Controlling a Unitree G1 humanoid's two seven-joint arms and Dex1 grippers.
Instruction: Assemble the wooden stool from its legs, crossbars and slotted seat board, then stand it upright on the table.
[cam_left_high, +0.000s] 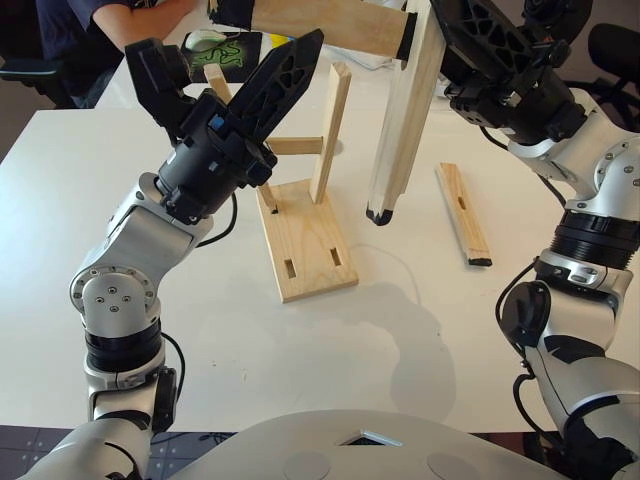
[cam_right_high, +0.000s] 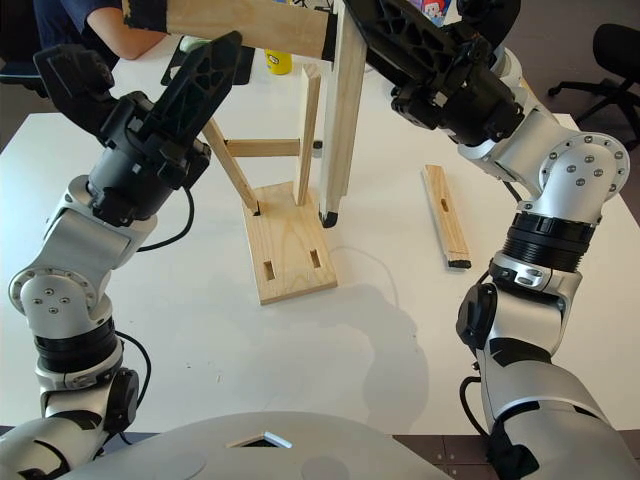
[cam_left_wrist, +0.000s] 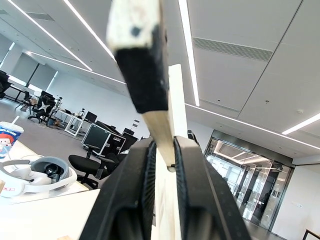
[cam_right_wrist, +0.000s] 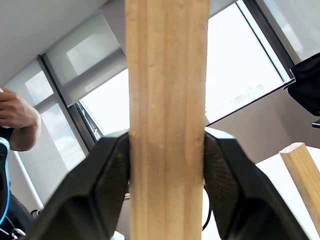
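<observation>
Pale wooden black-capped leg frame (cam_left_high: 405, 130) held aloft, clenched by right gripper (cam_right_wrist: 167, 150) on near-vertical leg and left gripper (cam_left_wrist: 165, 162) on top bar. Foot just right of flat slotted wooden seat board (cam_left_high: 315, 240), free slots leftward.

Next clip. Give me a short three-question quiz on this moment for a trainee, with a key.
1. True or false: the seat board lies flat on the table with two legs standing in it.
2. What does the right tool grip? A the seat board; B a wooden leg raised above the table; C nothing.
3. How many slots in the seat board are visibly empty?
Key: 1 true; 2 B; 3 two.
</observation>
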